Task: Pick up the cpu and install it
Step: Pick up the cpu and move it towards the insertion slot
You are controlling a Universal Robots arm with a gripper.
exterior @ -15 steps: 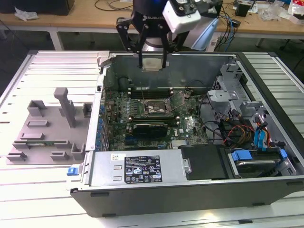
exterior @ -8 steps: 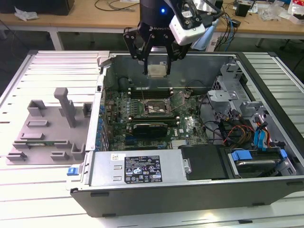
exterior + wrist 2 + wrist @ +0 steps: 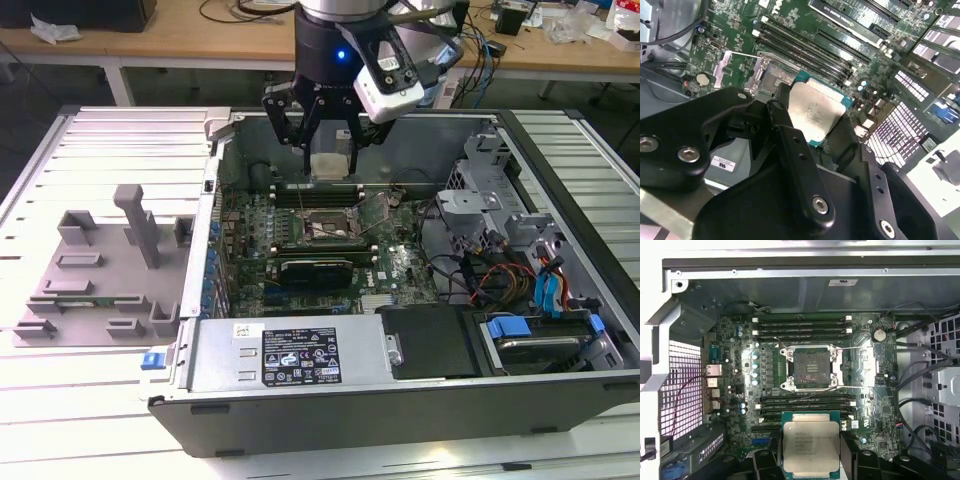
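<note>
My gripper hangs over the open computer case, shut on the cpu, a flat square chip with a silvery top plate and a teal edge. The cpu sits between the black fingers in the first wrist view, and the cpu is clamped at its sides in the second wrist view. Below it on the green motherboard lies the cpu socket, open, with its metal frame and latch levers swung aside. The socket is lower than the chip in the exterior view.
Black memory sticks flank the socket on both sides. The case walls ring the board, with a drive cage and cables at the exterior view's right. A grey fixture tray lies on the table at the exterior view's left.
</note>
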